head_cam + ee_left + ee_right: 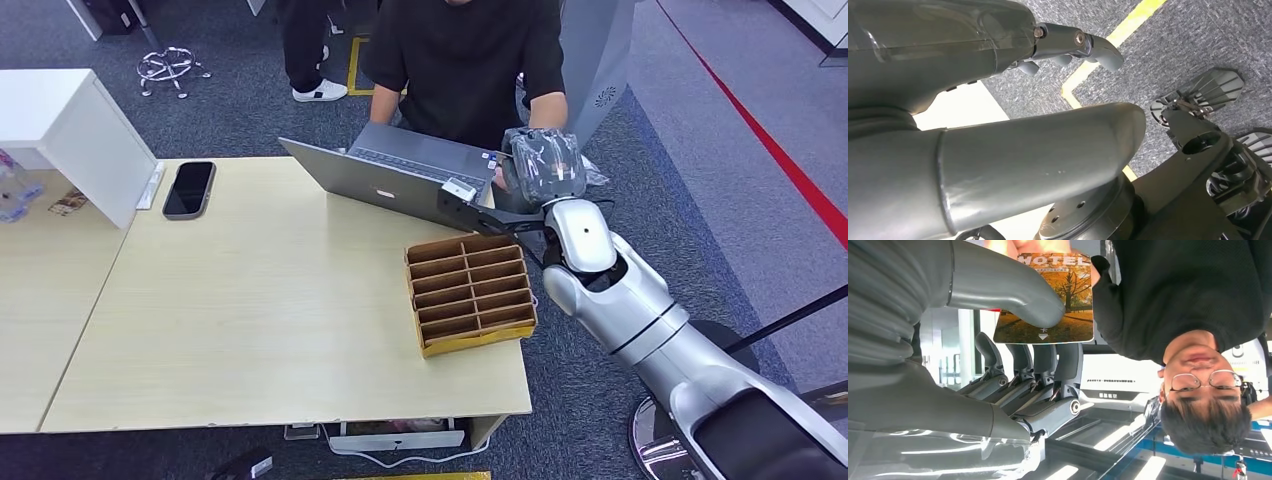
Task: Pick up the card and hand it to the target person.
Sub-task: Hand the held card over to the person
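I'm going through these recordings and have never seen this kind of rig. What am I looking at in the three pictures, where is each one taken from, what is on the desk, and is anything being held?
It is a two-legged humanoid robot with silver arms and many-fingered hands. The head view looks down from high on its body. Its right hand reaches over a wooden desk toward a seated person in black. On the desk lie an open laptop, a cardboard divider tray and a dark phone.

The right wrist view, turned upside down, comes from a camera behind that hand: thumb and fingers pinch a card printed with an autumn tree and "HOTEL", held out to the person.

The left wrist view shows the left hand hanging over grey carpet, holding nothing, fingers curled.
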Tool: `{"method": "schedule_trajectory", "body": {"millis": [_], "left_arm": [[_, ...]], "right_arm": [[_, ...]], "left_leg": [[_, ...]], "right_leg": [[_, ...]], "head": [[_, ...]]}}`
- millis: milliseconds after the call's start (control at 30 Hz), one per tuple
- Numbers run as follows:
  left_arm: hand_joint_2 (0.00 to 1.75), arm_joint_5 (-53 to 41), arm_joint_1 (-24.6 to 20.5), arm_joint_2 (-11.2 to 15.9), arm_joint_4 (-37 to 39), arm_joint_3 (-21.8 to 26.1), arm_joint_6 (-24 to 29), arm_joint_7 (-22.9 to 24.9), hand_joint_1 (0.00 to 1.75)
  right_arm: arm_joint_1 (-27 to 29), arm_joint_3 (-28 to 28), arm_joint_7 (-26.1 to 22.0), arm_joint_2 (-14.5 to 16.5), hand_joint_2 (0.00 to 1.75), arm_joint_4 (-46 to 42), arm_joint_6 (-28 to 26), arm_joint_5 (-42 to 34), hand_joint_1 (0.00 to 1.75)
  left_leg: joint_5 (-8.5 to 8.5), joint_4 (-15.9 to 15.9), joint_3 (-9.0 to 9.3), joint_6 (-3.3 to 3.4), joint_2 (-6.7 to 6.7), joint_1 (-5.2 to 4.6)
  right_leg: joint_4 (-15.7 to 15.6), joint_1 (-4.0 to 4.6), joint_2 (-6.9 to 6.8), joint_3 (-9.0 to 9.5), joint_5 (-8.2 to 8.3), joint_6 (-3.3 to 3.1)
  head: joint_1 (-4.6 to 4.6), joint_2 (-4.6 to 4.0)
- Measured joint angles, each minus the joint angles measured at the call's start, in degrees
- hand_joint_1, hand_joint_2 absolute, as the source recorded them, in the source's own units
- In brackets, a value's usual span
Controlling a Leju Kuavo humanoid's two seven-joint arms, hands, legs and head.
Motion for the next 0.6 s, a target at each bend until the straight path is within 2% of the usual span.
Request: {"method": "schedule_trajectory", "body": {"millis": [200,300,333,400,467,600], "left_arm": [[0.00,-0.2,-0.5,-0.4,0.0,-0.1,-0.1,0.3,0.00],[0.00,-0.2,-0.6,-0.5,0.0,-0.1,-0.1,0.3,0.00],[0.00,-0.3,-0.7,-0.6,0.0,-0.1,-0.1,0.3,0.00],[0.00,-0.3,-0.7,-0.7,0.0,-0.1,-0.1,0.3,0.00],[0.00,-0.3,-0.7,-0.7,0.0,-0.1,-0.2,0.3,0.00],[0.00,-0.3,-0.8,-0.8,0.0,-0.1,-0.3,0.4,0.00]], "right_arm": [[-0.7,0.7,-0.6,2.2,1.75,3.6,0.1,0.9,1.30],[-0.9,1.2,-0.8,3.0,1.75,5.6,0.5,1.2,1.19],[-0.9,1.2,-0.9,3.2,1.75,6.1,0.6,1.3,1.08],[-0.9,1.3,-0.9,3.5,1.75,7.2,1.0,1.3,0.49],[-0.9,1.3,-1.0,3.8,1.75,8.3,1.5,0.9,0.01],[-0.9,1.4,-1.2,4.3,1.75,9.9,2.1,0.0,0.00]], "left_leg": [[0.00,0.0,0.00,0.00,0.00,0.00],[0.00,0.0,0.00,0.00,0.00,0.00],[0.01,0.0,0.00,0.00,0.00,0.00],[0.01,0.0,0.00,-0.01,0.00,0.00],[0.01,0.0,0.00,-0.01,0.00,0.00],[0.01,0.0,0.00,-0.01,0.00,0.00]], "right_leg": [[0.0,0.00,0.00,0.00,0.00,0.00],[0.0,0.00,-0.01,0.00,0.00,0.00],[0.0,0.00,-0.01,0.00,0.00,0.00],[0.0,0.00,-0.01,0.00,0.00,0.00],[0.0,0.00,0.00,-0.01,0.00,0.00],[0.0,0.00,0.01,-0.03,0.00,0.00]], "head": [[-0.01,0.00],[-0.01,0.00],[-0.01,0.00],[0.00,0.00],[0.01,0.00],[0.00,0.00]]}}
